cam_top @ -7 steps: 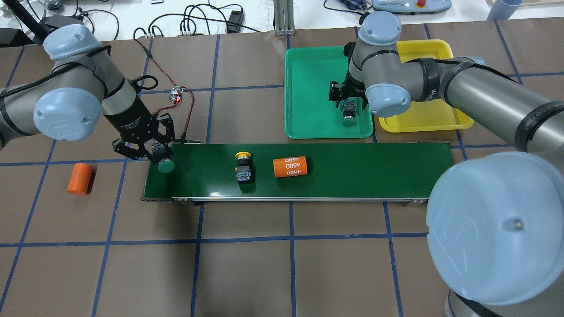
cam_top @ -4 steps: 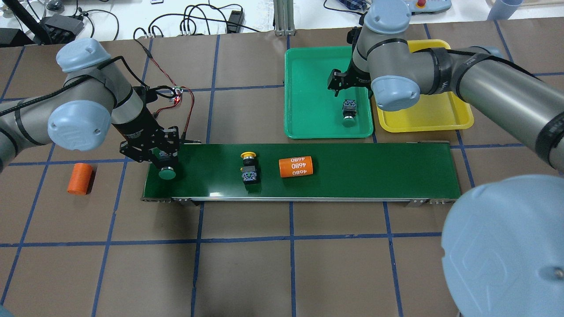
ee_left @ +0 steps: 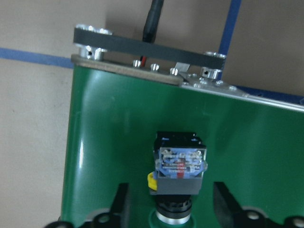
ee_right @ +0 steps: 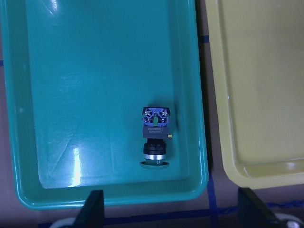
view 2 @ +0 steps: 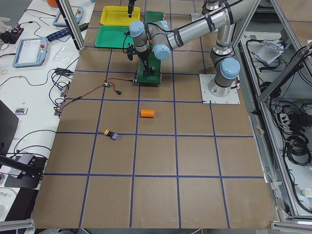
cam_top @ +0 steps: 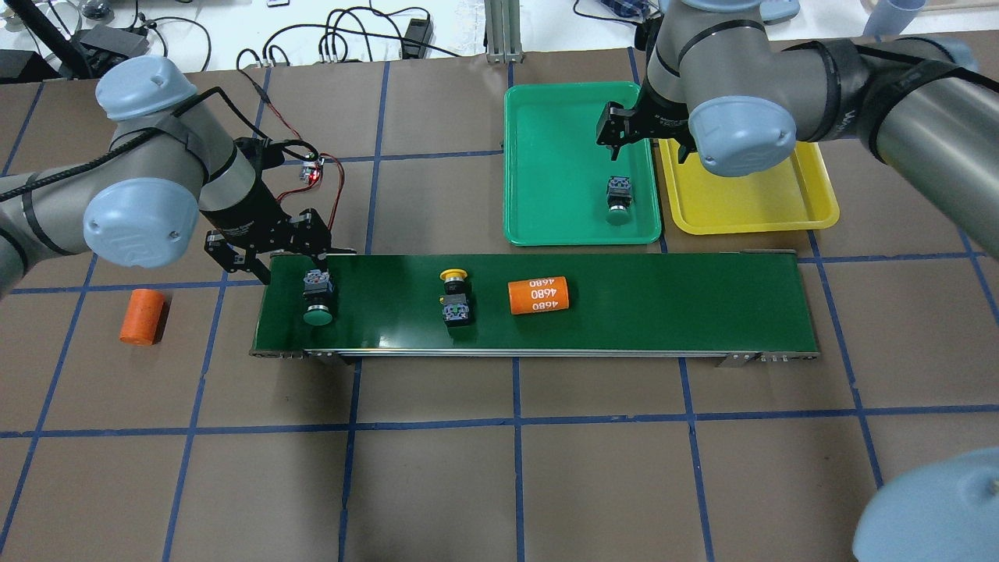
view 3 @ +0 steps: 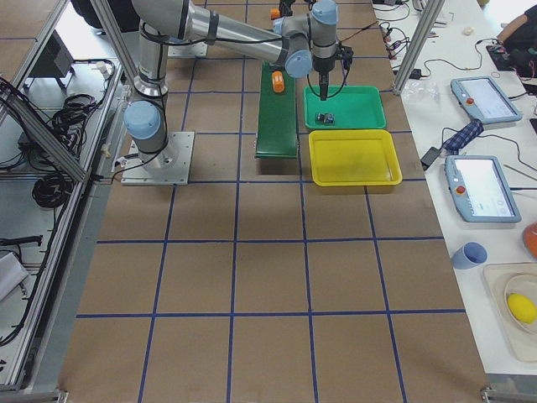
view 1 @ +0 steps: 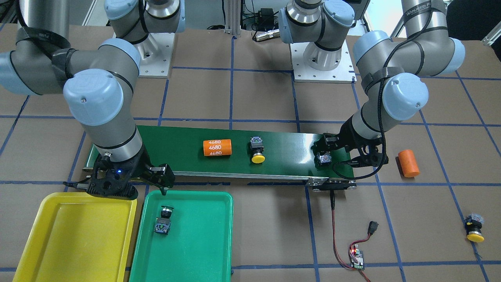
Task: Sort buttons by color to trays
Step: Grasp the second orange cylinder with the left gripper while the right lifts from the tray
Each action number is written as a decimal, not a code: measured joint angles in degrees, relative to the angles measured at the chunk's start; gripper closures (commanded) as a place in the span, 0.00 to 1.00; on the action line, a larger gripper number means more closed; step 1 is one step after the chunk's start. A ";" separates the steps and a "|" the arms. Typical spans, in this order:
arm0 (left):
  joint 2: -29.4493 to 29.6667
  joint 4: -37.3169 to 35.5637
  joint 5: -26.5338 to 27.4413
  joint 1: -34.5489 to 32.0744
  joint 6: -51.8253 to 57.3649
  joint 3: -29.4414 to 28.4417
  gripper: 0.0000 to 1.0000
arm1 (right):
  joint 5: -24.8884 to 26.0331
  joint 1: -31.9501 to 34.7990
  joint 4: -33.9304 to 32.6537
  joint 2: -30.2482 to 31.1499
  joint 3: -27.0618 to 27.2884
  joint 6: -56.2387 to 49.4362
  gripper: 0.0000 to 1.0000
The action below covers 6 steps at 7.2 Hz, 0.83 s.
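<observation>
Far out on the robot's left a stray yellow-capped button lies on the bare table, well apart from everything, and nearer in sits a plain orange cylinder. The left gripper has just let go. A second ago it was clamped on the green-capped button at the left end of the conveyor belt. Now that button lies on the belt on its own, and the claw still hovers over it, jaws partly open and holding nothing. Its wrist camera shows the fingers standing clear on either side of the button. Further along the belt are a second yellow button and the orange cylinder marked 4680, both a little further right than before, so the belt seems to be carrying things toward the trays. In the green tray the other green button lies near the right-hand wall, dropped and left. The right gripper has risen off it and hangs over the tray's far right side, jaws wide apart, empty. The yellow tray just beside it has no button in it yet, so I'd say one of four is sorted.
</observation>
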State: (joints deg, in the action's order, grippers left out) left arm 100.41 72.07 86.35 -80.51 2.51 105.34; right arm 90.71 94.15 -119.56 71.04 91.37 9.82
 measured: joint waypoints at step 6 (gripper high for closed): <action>7.82 -3.26 0.27 25.46 25.41 -5.92 0.00 | 2.08 0.25 14.74 8.66 0.10 0.79 0.00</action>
State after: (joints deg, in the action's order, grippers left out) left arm 108.23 68.81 86.62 -55.05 27.92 99.42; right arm 92.79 94.40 -104.82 79.70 91.47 10.60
